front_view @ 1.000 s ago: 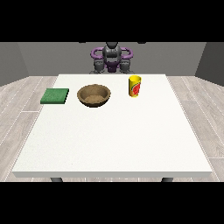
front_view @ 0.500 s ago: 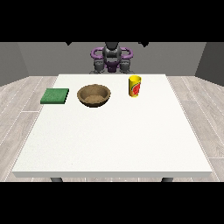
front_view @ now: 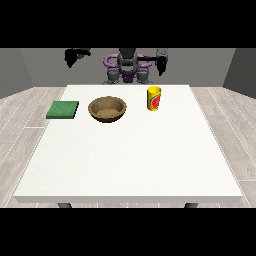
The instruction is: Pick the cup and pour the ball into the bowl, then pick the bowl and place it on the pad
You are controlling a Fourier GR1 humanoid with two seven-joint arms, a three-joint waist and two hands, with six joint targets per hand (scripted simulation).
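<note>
Front view: yellow cup (front_view: 154, 98) with red label, upright beside brown bowl (front_view: 107, 109); green pad (front_view: 63, 109) flat. Both hands raised; finger state indeterminable.

A single front view looks from across the white table (front_view: 125, 160), raised and angled down, facing the humanoid robot (front_view: 128, 67) small at the far edge. The near table edge fills the lower part, wooden floor (front_view: 20, 115) and grey walls (front_view: 30, 70) flanking the table beyond.
</note>
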